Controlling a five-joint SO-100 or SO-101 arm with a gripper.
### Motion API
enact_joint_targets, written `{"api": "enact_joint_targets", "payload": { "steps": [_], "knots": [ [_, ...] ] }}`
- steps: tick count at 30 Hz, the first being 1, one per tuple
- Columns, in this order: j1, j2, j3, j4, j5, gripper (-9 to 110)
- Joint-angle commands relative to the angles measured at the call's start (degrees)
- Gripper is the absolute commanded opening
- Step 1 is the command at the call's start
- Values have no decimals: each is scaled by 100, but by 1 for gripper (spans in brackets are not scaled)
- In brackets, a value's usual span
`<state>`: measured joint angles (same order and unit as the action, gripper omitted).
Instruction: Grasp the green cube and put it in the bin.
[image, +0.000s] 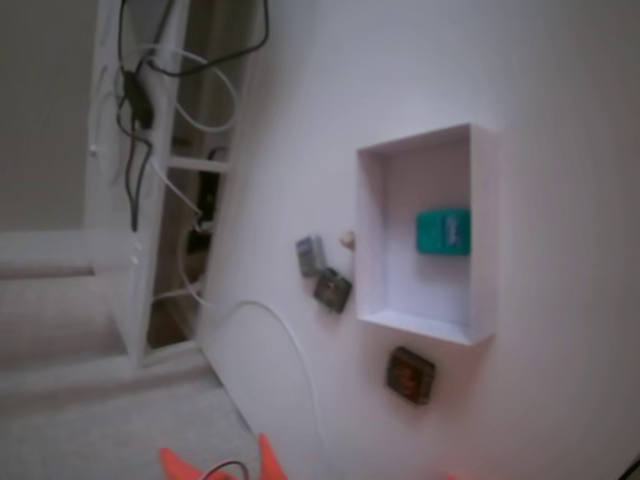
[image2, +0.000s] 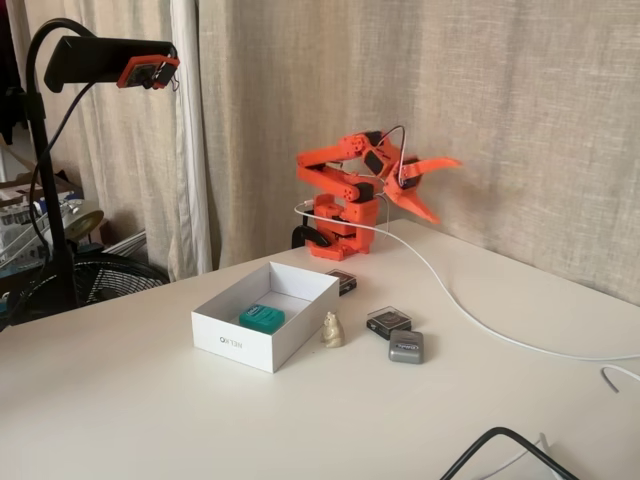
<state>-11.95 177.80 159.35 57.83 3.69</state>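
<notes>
Lying inside the bin (image2: 232, 338), the green cube (image2: 261, 318) rests flat on the bin floor, apart from all four walls and nearer the wall on the view's left in a fixed view. In the other fixed view the same cube (image: 443, 231) sits toward the 3 o'clock wall of the bin (image: 369, 235), with bare white floor around it.

Just outside the bin, at about 3 o'clock from the cube in a fixed view, stands a small pale figurine (image2: 332, 330), close to the bin wall. Beyond it at 3 o'clock lie a dark block (image2: 388, 321) and a grey block (image2: 406, 347), touching or nearly so. A second dark block (image2: 341, 281) lies at about 1 o'clock from the cube, beside the far corner of the bin.

A white cable (image2: 470, 312) runs across the table (image2: 120, 420) from the arm base toward 4 o'clock.

Farthest back, the orange arm (image2: 345, 195) is folded at the table's rear edge. Its gripper (image2: 432, 190) is raised clear of the table, at roughly 1 o'clock from the cube and well apart from it. The two fingers are spread wide with nothing between them. In the other fixed view only two orange fingertips (image: 268, 455) show at 6 o'clock, parted.
</notes>
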Motion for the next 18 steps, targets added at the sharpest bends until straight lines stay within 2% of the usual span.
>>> {"api": "enact_joint_targets", "payload": {
  "steps": [1, 18],
  "knots": [
    [-9, 466, 308, 141, -9, 56],
    [-220, 1195, 1046, 1336, -18, 56]
  ]
}}
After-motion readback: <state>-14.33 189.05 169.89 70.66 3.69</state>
